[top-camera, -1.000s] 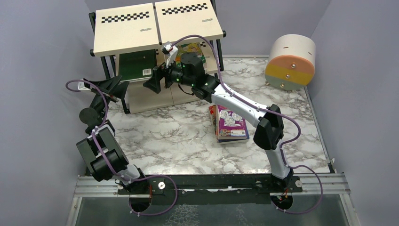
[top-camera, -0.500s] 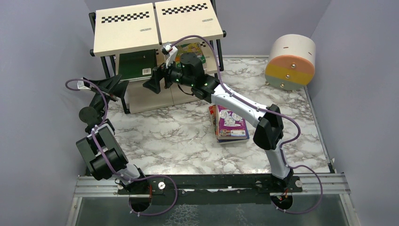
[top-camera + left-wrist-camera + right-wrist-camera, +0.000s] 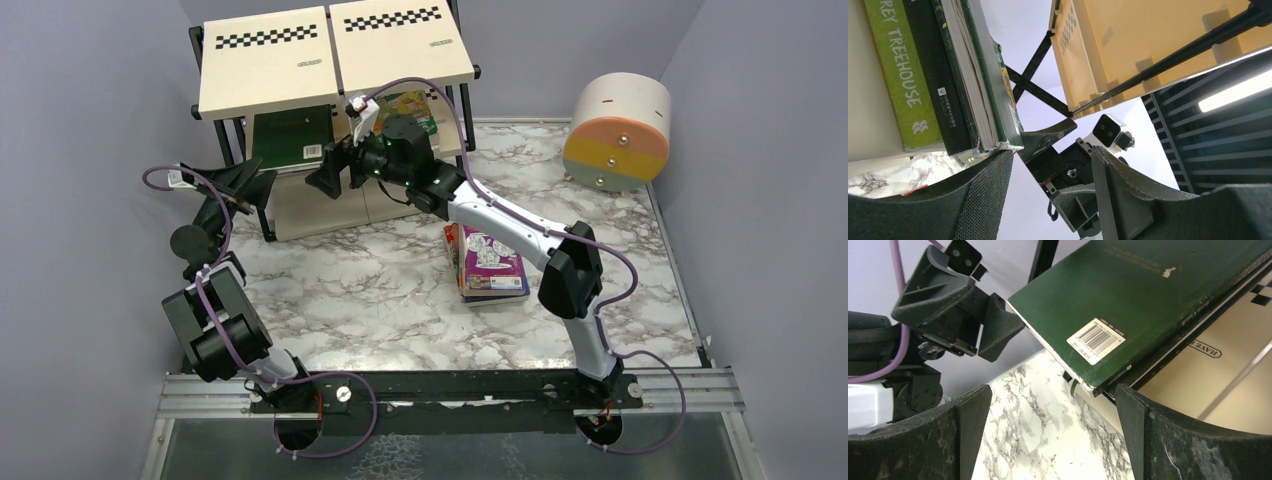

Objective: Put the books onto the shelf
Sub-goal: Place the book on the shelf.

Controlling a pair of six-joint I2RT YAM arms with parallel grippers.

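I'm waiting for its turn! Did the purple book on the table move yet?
No. The purple book lies on the same patch of the marble table as before, no nearer to or farther from the round drum.

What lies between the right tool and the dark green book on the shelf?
Nothing. In the right wrist view, the open right tool faces the dark green book across a bare gap; only the marble table shows below it.

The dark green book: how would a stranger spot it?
Find the black-framed shelf at the back left of the table. Under its top board, left side, the dark green book tops a stack; a white barcode sticker sets it apart.
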